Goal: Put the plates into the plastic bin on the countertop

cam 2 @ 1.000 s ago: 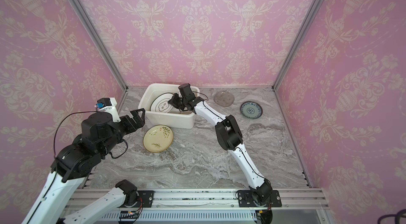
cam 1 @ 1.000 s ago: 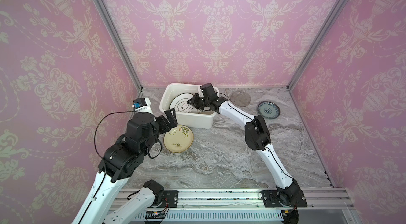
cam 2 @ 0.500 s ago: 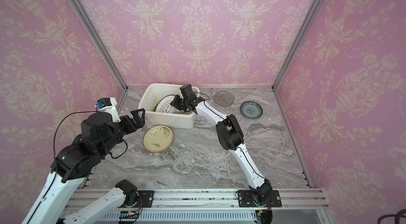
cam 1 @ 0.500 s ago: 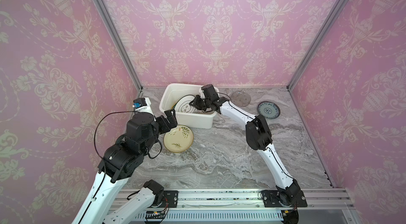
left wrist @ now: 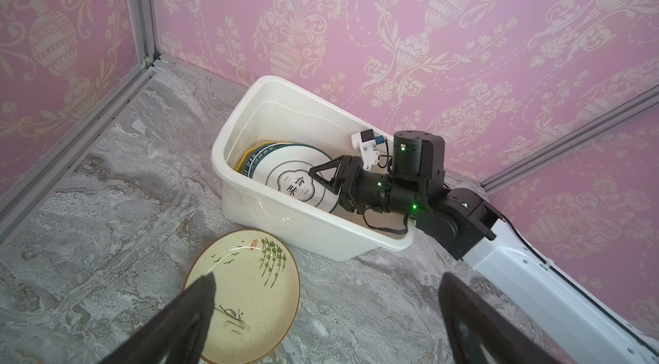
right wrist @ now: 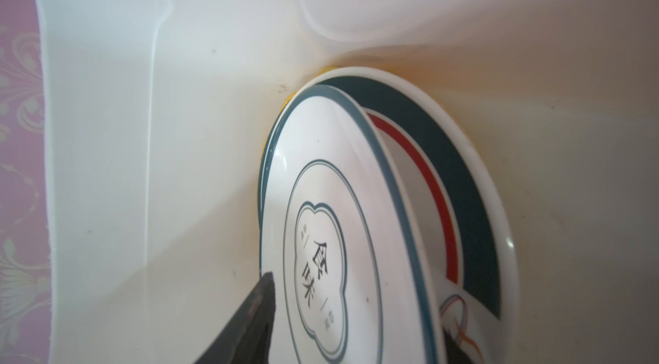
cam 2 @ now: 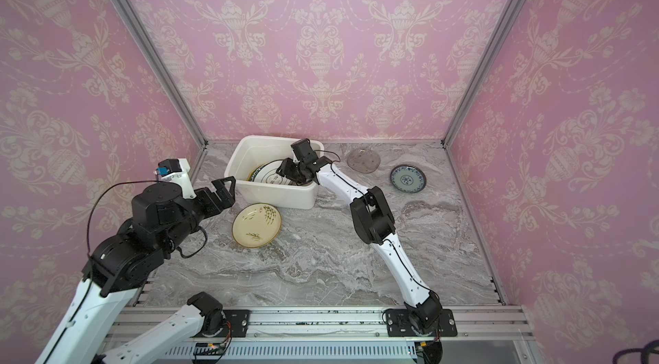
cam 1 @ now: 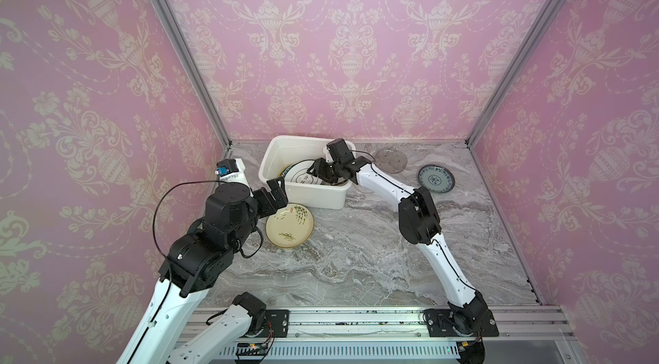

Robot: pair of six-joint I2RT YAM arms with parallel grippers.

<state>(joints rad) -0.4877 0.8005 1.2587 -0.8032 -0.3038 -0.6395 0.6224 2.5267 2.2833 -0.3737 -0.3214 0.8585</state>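
Observation:
The white plastic bin (cam 1: pixel 313 196) (cam 2: pixel 278 198) (left wrist: pixel 285 216) stands at the back of the countertop (cam 1: pixel 356 255). Inside it a white plate with a dark rim and lettering (cam 1: pixel 301 176) (cam 2: pixel 269 175) (left wrist: pixel 296 173) (right wrist: pixel 321 237) leans on a plate with green and red bands (right wrist: pixel 463 184). My right gripper (cam 1: pixel 315 173) (cam 2: pixel 285 169) (left wrist: pixel 315 176) (right wrist: pixel 358 305) reaches into the bin, open, its fingers astride the white plate's edge. My left gripper (cam 1: pixel 276 192) (cam 2: pixel 224 191) (left wrist: pixel 328 274) hangs open over a cream plate with sprigs (cam 1: pixel 289 225) (cam 2: pixel 256 225) (left wrist: pixel 246 294), in front of the bin.
A clear glass plate (cam 1: pixel 390 160) (cam 2: pixel 363 160) and a blue-patterned plate (cam 1: pixel 436 179) (cam 2: pixel 407 178) lie at the back right of the countertop. A yellow plate edge (left wrist: pixel 249 159) shows under the stack in the bin. Pink walls and aluminium rails close in three sides.
The right gripper has lowered the white lettered plate onto the stack in the bin and its jaws have spread apart. The left arm has hardly moved.

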